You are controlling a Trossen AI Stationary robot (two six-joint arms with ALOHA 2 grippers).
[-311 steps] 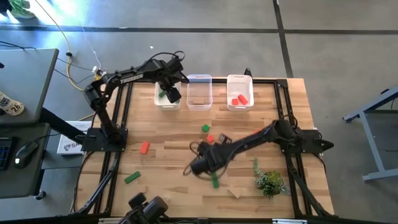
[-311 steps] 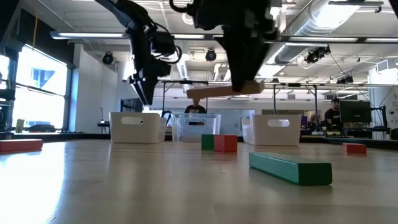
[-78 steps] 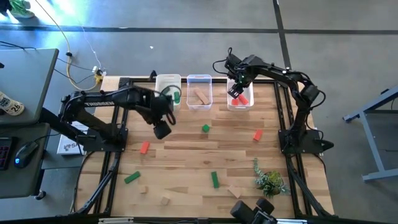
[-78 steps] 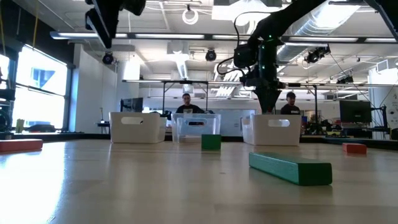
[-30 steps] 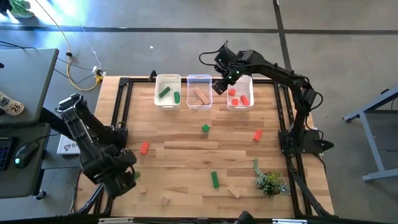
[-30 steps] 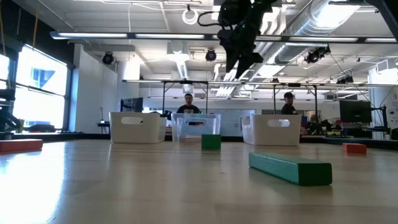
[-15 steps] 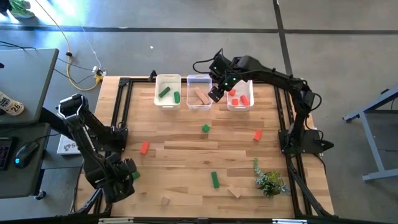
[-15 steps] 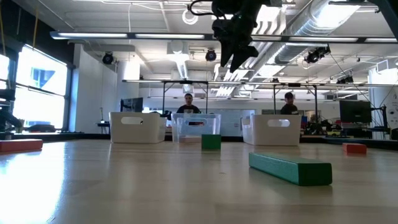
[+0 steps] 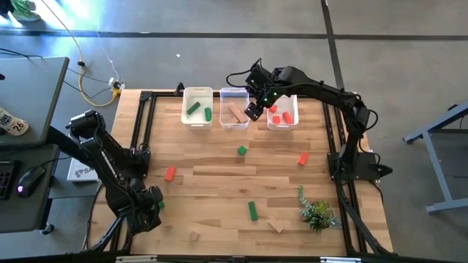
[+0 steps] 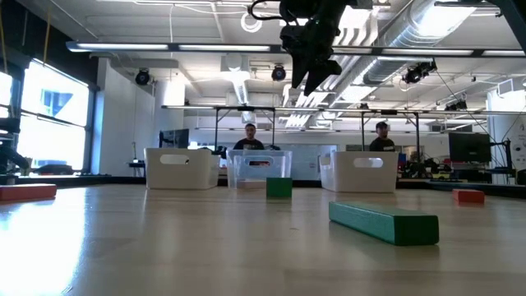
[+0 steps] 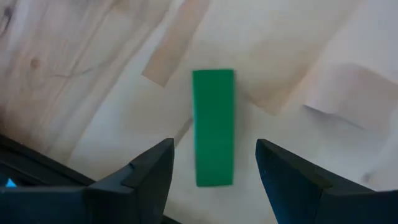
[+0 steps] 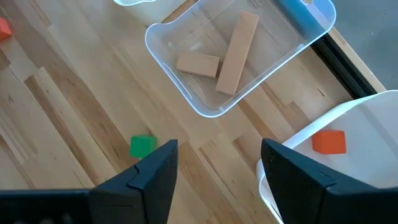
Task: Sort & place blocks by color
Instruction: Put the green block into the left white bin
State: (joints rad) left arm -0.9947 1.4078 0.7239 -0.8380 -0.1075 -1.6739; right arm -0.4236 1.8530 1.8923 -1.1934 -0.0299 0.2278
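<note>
— What had changed in the last half second?
— The left gripper point(image 11: 213, 163) had lowered at the tabletop's point(image 9: 219, 175) front-left corner, jaws wide astride a green bar point(image 11: 213, 127).
— The right gripper point(image 12: 217, 163)?
— Raised, jaws wide, empty, near the middle bin point(image 12: 233, 53).

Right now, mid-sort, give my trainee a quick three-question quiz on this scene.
1. True or false: the left tool is open above a green bar.
2. What lies in the middle bin? A) red blocks B) tan blocks C) nothing
3. What colour is the small cube on the table nearest the bins?

Key: 1 true; 2 B; 3 green.
</note>
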